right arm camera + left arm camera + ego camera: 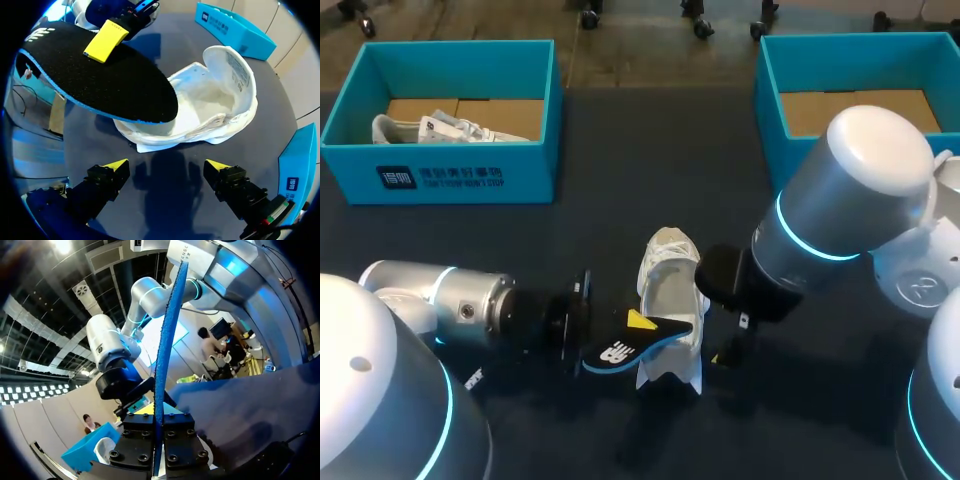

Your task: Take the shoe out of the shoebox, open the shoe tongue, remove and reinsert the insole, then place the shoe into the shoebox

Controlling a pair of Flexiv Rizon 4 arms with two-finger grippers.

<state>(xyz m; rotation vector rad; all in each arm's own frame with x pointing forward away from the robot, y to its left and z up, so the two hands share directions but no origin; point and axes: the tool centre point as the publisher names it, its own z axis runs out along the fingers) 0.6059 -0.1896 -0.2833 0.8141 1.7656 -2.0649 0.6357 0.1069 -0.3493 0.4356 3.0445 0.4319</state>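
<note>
Insole out, held over shoe
Left gripper clamps insole; right gripper spread wide, just right of shoe.

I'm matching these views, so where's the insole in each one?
Head view: insole lower middle, across the white shoe.
Left wrist view: edge-on blue strip clamped in the left end effector.
Right wrist view: ahead of the right end effector, over that shoe.
Shared landmark: left end effector clamping it.

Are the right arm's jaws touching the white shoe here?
Apart. The right wrist view shows the right gripper with jaws open, short of the shoe, dark table showing between their yellow tips and its edge.
</note>
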